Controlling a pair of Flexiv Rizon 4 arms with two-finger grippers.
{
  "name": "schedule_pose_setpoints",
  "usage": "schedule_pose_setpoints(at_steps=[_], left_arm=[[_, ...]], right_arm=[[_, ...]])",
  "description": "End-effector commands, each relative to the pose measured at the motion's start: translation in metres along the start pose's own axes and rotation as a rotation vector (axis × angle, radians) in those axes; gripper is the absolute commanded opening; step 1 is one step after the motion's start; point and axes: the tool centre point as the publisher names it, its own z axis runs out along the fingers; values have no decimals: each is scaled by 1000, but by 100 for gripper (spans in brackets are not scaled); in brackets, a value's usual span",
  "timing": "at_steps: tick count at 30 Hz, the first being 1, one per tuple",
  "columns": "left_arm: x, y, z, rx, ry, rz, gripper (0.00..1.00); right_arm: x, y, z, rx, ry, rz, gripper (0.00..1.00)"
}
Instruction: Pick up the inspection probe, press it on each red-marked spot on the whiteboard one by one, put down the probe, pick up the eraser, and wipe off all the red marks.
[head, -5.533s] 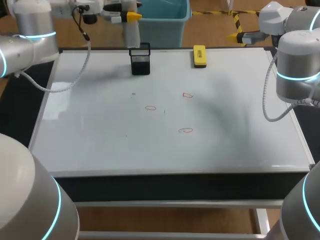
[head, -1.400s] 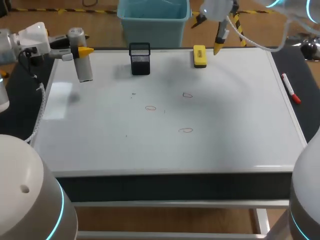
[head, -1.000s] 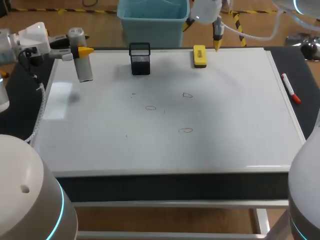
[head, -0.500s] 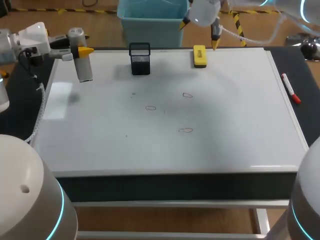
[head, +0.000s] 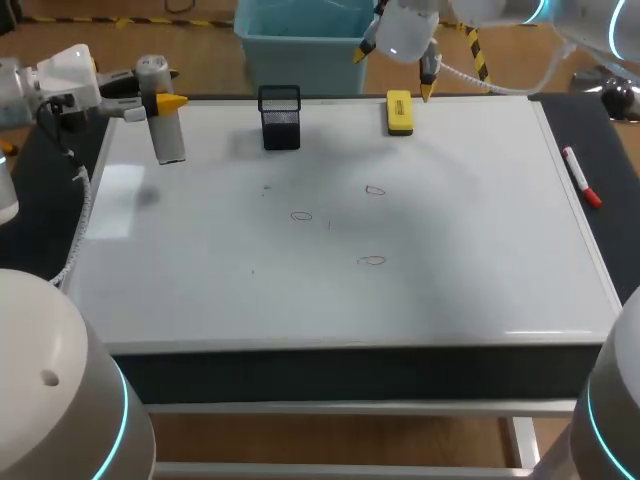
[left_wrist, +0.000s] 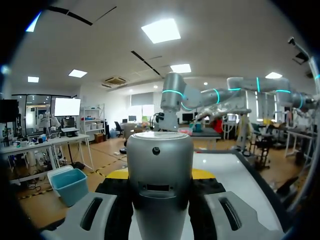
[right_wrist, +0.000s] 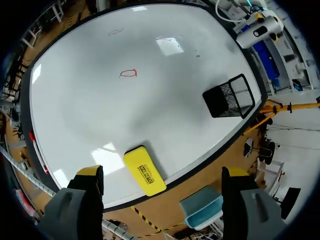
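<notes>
Silver inspection probe (left_wrist: 160, 190) hangs clamped in the left gripper (head: 162, 101) (yellow tips mostly hidden behind it) near the whiteboard's (head: 470, 230) far left corner; right gripper (right_wrist: 162, 173), fingers spread, hovers above the eraser (head: 399, 112).

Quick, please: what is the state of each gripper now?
Left gripper: shut on the inspection probe.
Right gripper: open, empty, fingers wide apart over the eraser.

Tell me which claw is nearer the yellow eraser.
Right. The right claw hangs open just above the eraser; the left claw, holding the probe, is far off beyond the mesh cup.
</notes>
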Motion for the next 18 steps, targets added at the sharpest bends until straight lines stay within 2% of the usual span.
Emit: schedule_pose_setpoints(at_steps=[1,6,8,12,18], left_arm=[[1,-1,0,1,-3,2,0],[1,-1,0,1,-3,2,0],[1,-1,0,1,-3,2,0],[1,-1,0,1,-3,2,0],[1,-1,0,1,-3,2,0]], right_arm=[[-2,-11,11,-50,42,-122,100],[4,-11,19,-49,70,-234,100],[6,-11,22,-33,106,-277,100],[10,-10,28,-6,118,-360,100],[22,-12,40,-21,121,-394,100]])
